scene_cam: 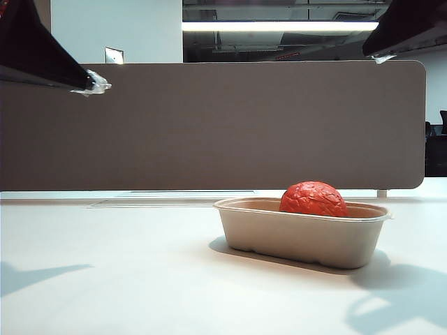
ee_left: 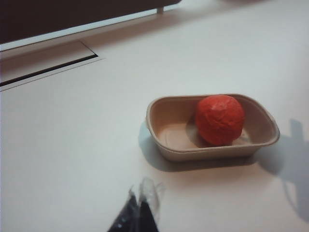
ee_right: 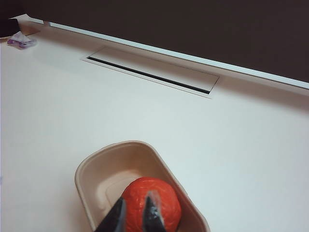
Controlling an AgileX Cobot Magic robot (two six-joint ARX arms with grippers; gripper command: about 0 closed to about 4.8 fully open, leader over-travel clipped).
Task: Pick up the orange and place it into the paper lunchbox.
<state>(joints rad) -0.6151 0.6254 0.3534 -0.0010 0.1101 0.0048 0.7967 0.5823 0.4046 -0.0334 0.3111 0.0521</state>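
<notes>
Orange (scene_cam: 313,199) inside paper lunchbox (scene_cam: 300,237); left gripper (ee_left: 140,205) jaws closed, empty; right gripper (ee_right: 137,212) seemingly parted.

The wrinkled reddish-orange orange (scene_cam: 313,199) sits inside the beige oval paper lunchbox (scene_cam: 300,237), toward its right end, on the bench right of centre.

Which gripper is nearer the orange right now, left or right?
Right. The right gripper hangs above the orange, which lies in the paper lunchbox, fingers apart. The left gripper is raised farther off at the exterior view's left, shut.
</notes>
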